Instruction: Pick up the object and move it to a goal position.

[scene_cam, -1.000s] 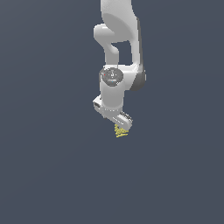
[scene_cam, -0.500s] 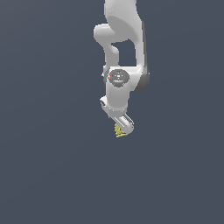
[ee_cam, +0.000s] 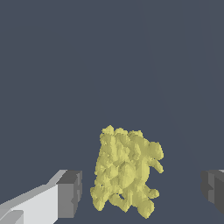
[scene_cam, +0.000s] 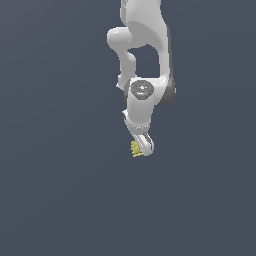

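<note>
The object [ee_cam: 127,173] is a pale-yellow, bumpy lump, lying between the two dark fingertips in the wrist view. My gripper [ee_cam: 142,192] is open. One finger [ee_cam: 70,194] stands a small gap from the lump, and the other finger [ee_cam: 213,190] is much farther from it. Neither pad touches it. In the exterior view the object [scene_cam: 135,149] shows as a tiny yellow speck at the tip of the white gripper [scene_cam: 142,146], which points down from the arm [scene_cam: 142,90]. The hand partly hides it there.
A plain, uniform dark blue-grey background [scene_cam: 60,190] surrounds the arm in both views. No other objects, containers or edges show.
The hand has turned about its wrist and now looks narrower in the exterior view. The yellow object has stayed in about the same place at the fingertips.
</note>
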`<action>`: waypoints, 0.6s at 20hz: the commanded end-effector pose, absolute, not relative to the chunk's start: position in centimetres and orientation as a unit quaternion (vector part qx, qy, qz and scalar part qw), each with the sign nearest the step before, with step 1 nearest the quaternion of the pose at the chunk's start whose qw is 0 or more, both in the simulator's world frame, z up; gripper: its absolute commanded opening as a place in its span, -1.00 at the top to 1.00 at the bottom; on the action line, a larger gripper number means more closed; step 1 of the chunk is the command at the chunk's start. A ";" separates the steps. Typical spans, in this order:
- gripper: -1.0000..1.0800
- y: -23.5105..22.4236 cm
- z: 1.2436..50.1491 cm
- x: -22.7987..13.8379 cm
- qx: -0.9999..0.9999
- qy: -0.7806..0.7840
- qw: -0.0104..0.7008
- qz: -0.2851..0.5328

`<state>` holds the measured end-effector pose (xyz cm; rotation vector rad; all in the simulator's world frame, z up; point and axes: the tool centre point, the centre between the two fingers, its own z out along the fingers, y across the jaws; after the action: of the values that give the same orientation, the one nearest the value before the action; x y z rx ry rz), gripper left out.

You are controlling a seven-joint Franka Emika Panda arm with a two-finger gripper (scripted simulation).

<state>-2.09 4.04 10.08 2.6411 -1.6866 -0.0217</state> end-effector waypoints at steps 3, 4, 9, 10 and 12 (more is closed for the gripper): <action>-0.92 4.7 9.9 -2.1 0.820 -0.573 0.002 -0.004; -0.92 4.8 9.8 -2.1 0.816 -0.579 0.002 -0.003; -0.92 5.2 9.7 -2.1 0.800 -0.600 0.001 -0.001; -0.92 5.2 9.7 -2.1 0.798 -0.603 0.000 -0.001; -0.92 5.3 9.7 -2.1 0.795 -0.607 0.000 0.000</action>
<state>-2.07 5.25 9.70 2.5067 -1.8923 -0.0021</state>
